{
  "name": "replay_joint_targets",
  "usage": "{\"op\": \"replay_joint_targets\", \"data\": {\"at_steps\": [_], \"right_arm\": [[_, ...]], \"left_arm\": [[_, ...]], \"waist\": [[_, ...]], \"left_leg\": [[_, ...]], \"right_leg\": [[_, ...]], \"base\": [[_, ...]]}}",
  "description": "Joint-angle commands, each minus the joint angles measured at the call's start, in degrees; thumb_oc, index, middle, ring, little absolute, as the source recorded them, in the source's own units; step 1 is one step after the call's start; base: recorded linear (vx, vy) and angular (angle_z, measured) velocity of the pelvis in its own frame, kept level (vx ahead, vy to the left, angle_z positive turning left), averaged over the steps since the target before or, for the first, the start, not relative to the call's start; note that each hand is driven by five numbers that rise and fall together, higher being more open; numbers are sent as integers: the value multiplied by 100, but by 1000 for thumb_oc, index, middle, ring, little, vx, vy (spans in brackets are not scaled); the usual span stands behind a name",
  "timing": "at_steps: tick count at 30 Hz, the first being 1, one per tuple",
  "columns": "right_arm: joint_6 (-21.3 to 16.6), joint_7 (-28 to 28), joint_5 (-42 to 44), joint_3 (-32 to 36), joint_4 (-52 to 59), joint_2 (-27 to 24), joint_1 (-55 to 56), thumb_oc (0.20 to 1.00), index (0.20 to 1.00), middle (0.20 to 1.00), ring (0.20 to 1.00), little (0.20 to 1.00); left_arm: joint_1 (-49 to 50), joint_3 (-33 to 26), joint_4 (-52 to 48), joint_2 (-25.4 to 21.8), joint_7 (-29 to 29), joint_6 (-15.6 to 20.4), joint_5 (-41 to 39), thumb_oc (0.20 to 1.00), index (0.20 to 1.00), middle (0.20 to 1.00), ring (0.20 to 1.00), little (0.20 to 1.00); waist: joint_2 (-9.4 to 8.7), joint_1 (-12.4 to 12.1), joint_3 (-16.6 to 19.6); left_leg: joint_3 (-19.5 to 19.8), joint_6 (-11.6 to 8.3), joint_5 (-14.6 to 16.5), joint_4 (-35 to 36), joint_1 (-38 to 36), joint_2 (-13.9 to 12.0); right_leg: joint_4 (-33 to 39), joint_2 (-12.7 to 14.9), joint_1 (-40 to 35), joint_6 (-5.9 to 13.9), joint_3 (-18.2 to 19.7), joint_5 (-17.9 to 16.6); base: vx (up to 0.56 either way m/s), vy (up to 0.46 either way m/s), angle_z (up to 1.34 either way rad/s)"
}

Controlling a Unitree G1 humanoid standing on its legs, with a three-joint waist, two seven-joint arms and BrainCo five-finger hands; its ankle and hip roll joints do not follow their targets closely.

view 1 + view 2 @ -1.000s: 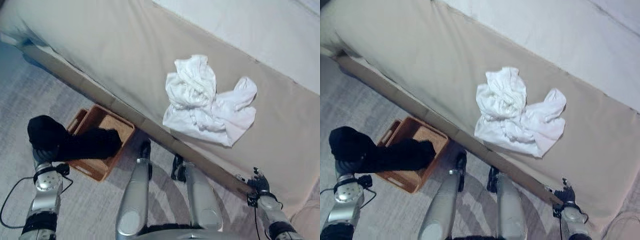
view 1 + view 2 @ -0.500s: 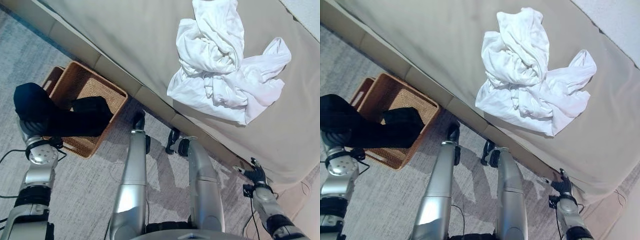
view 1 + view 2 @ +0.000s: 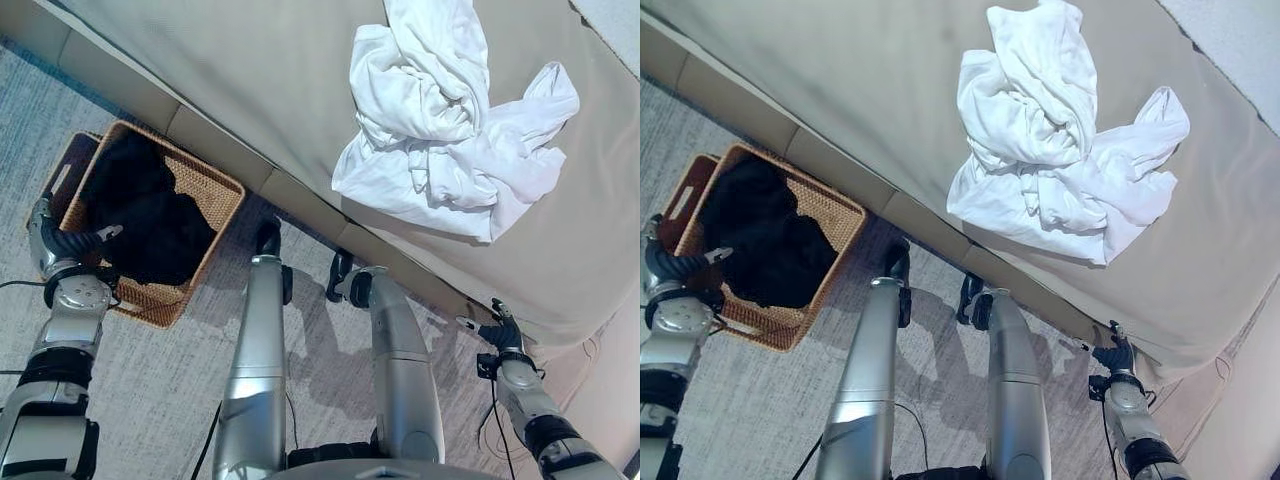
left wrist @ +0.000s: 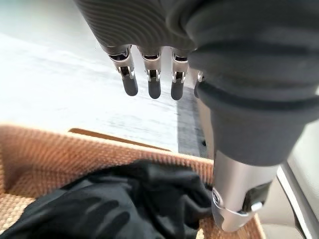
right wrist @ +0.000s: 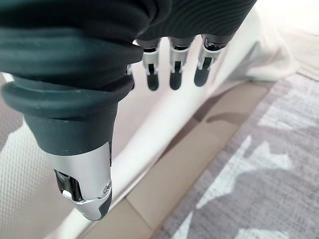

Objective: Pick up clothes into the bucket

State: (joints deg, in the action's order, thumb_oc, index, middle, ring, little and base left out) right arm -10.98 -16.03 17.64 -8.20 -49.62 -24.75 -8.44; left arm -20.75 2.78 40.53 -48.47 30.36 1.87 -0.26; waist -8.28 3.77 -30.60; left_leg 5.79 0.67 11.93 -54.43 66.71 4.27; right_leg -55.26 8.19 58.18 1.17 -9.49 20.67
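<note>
Clearing the left hand (image 3: 62, 240) from the wicker basket (image 3: 215, 190) is the step in hand, judging by the layout: fingers are straight and released in the left wrist view, holding nothing, hovering just above the basket's near rim. To do it well, lift straight up off the rim so the dark fingertips (image 4: 154, 90) don't snag the cloth, then turn toward the bed (image 3: 250, 80).

Placement relative to the basket:
- bed: just behind it, base touching or nearly so
- white garment (image 3: 450, 130): well apart, crumpled on the bed, not yet picked
- black garment (image 3: 150, 215): inside, bunched, filling most of it
- right hand (image 3: 497, 332): well apart, by the bed's front edge, fingers relaxed, empty

Count: one bed, one basket, two garments (one white, one black), two hands.

Judgement: roughly halfway done; white piece is next.
</note>
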Motion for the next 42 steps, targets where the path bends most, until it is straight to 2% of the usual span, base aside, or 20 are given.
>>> {"op": "replay_joint_targets", "data": {"at_steps": [1, 2, 6, 8, 10, 11, 13, 14, 17, 19, 20, 22, 23, 24, 27, 28, 34, 38, 40, 42], "right_arm": [[-101, -42, 126, -53, -143, -209, 152, 1000, 1000, 1000, 1000, 1000], [-77, -7, 89, -47, -148, -228, 155, 1000, 1000, 1000, 1000, 1000], [0, 50, 53, -22, -105, -211, 168, 1000, 1000, 1000, 1000, 1000], [28, 55, 35, 25, -92, -163, 181, 1000, 1000, 1000, 1000, 1000], [64, 31, 38, 27, -121, -74, 141, 1000, 1000, 1000, 1000, 1000], [81, -67, -19, 81, -22, 10, 113, 1000, 1000, 1000, 1000, 1000], [79, -91, -27, 80, -3, 23, 109, 1000, 1000, 1000, 1000, 1000], [22, -140, 1, 106, 57, 76, 42, 1000, 1000, 1000, 1000, 1000], [-167, -255, 196, 264, 202, 155, -67, 1000, 1000, 1000, 1000, 1000], [-280, -249, 300, 345, 309, 221, -194, 1000, 1000, 1000, 1000, 1000], [-282, -249, 302, 348, 320, 217, -190, 1000, 1000, 1000, 1000, 1000], [-391, -197, 445, 478, 359, 304, -295, 1000, 1000, 1000, 1000, 1000], [-391, -197, 445, 478, 359, 304, -296, 1000, 1000, 1000, 1000, 1000], [-442, -9, 582, 532, 424, 375, -244, 1000, 1000, 1000, 1000, 1000], [-460, 156, 700, 613, 459, 414, -146, 1000, 1000, 1000, 1000, 1000], [-465, 374, 854, 645, 517, 469, -42, 1000, 1000, 1000, 1000, 1000], [-384, 801, 1040, 697, 693, 510, 212, 1000, 1000, 1000, 1000, 1000], [-385, 778, 522, 687, 1359, 345, 371, 1000, 1000, 1000, 1000, 1000], [-370, 551, -418, 637, 2052, 60, 393, 1000, 1000, 1000, 1000, 1000], [-352, 465, -645, 657, 2169, 6, 385, 1000, 1000, 1000, 1000, 1000]], "left_arm": [[51, 143, 118, -268, -4, -249, 960, 1000, 1000, 1000, 1000, 1000], [76, 230, 178, -268, -167, -398, 1260, 1000, 1000, 1000, 1000, 1000], [249, 25, 221, -67, -210, -483, 1217, 1000, 1000, 1000, 1000, 1000], [512, -349, 105, 318, -58, -370, 856, 1000, 1000, 1000, 1000, 1000], [629, -702, 240, 793, 138, -79, 32, 1000, 1000, 1000, 1000, 1000], [869, -971, -34, 1251, 341, 296, -693, 1000, 1000, 1000, 1000, 1000], [925, -990, -91, 1374, 393, 359, -790, 1000, 1000, 1000, 1000, 1000], [816, -1019, -99, 1572, 409, 616, -1091, 1000, 1000, 1000, 1000, 1000], [786, -1003, -62, 2043, 194, 1233, -1949, 1000, 1000, 1000, 1000, 1000], [848, -831, 51, 2508, -298, 1444, -2620, 1000, 1000, 1000, 1000, 1000], [848, -831, 46, 2510, -302, 1450, -2625, 1000, 1000, 1000, 1000, 1000], [885, -468, 142, 2821, -838, 1511, -2735, 1000, 1000, 1000, 1000, 1000], [885, -468, 142, 2821, -838, 1511, -2735, 1000, 1000, 1000, 1000, 1000], [964, -289, 428, 3080, -1365, 1428, -2987, 1000, 1000, 1000, 1000, 1000], [1110, -144, 551, 3195, -1783, 1381, -2958, 1000, 1000, 1000, 1000, 1000], [1236, -7, 868, 3317, -2045, 1265, -2821, 1000, 1000, 1000, 1000, 1000], [1621, 131, 1337, 3469, -2327, 1091, -2109, 1000, 1000, 1000, 1000, 1000], [1979, -34, 1497, 3572, -2262, 1049, -1788, 1000, 1000, 1000, 1000, 1000], [2238, -39, 1495, 3670, -2241, 1037, -1612, 1000, 1000, 1000, 1000, 1000], [2294, 4, 1517, 3688, -2245, 1029, -1499, 1000, 1000, 1000, 1000, 1000]], "waist": [[-32, -74, 81], [-14, -73, 81], [25, -76, 81], [69, -105, 81], [118, -130, 81], [211, -184, 81], [247, -192, 81], [261, -192, 81], [358, -217, 81], [479, -216, 81], [476, -211, 81], [601, -175, 95], [601, -175, 91], [695, -143, 323], [766, -104, 503], [831, -78, 746], [973, -69, 1207], [1059, -139, 1464], [1099, -206, 1564], [1110, -216, 1574]], "left_leg": [[-27, 291, 505, 80, -546, -41], [-60, 289, 445, 174, -601, -62], [-81, 284, 338, 348, -688, -72], [-108, 269, 252, 532, -827, -85], [-152, 246, 160, 719, -1000, -99], [-240, 232, 67, 1036, -1334, -105], [-280, 231, 23, 1148, -1464, -116], [-323, 207, -46, 1332, -1646, -128], [-398, 153, -290, 1958, -2281, -90], [-457, 98, -522, 2573, -2914, -86], [-503, 122, -722, 2643, -2840, -89], [-561, 47, -958, 3344, -3631, -122], [-561, 47, -959, 3346, -3637, -122], [-597, -5, -1093, 3756, -4036, -150], [-625, -40, -1169, 4095, -4422, -161], [-639, -88, -1234, 4396, -4798, -195], [-709, -159, -1296, 4789, -5447, -251], [-722, -205, -1324, 4965, -5829, -282], [-693, -223, -1350, 4999, -5942, -284], [-677, -222, -1346, 5004, -5970, -284]], "right_leg": [[866, 75, -237, 335, 279, -838], [915, 73, -255, 325, 289, -869], [1035, 58, -293, 321, 309, -926], [1176, 47, -386, 303, 329, -970], [1325, 24, -516, 289, 357, -1025], [1600, -13, -779, 278, 399, -1102], [1688, -41, -878, 266, 425, -1130], [1773, -78, -993, 260, 455, -1147], [2185, -117, -1487, 255, 531, -1255], [2612, -156, -2004, 272, 585, -1391], [2702, -141, -1944, 234, 549, -1576], [3163, -169, -2610, 268, 588, -1702], [3165, -169, -2615, 268, 588, -1703], [3451, -191, -2949, 285, 622, -1760], [3701, -218, -3280, 302, 639, -1809], [3956, -266, -3614, 330, 682, -1864], [4443, -330, -4239, 362, 740, -1962], [4744, -364, -4706, 351, 683, -1971], [4815, -369, -4887, 333, 607, -1949], [4823, -367, -4932, 325, 593, -1939]], "base": [[-60, 16, -11], [-46, 12, -9], [-49, -21, -10], [-52, -35, -7], [-69, -39, -4], [-70, -36, 0], [-43, -17, -12], [-30, -25, -27], [-29, -60, -22], [-59, -70, -8], [-97, -64, -17], [-22, -72, -23], [110, -92, -17], [125, -63, -12], [115, -58, -12], [188, -89, -12], [115, -75, -14], [104, -81, -5], [72, -97, 3], [37, -57, 13]]}}
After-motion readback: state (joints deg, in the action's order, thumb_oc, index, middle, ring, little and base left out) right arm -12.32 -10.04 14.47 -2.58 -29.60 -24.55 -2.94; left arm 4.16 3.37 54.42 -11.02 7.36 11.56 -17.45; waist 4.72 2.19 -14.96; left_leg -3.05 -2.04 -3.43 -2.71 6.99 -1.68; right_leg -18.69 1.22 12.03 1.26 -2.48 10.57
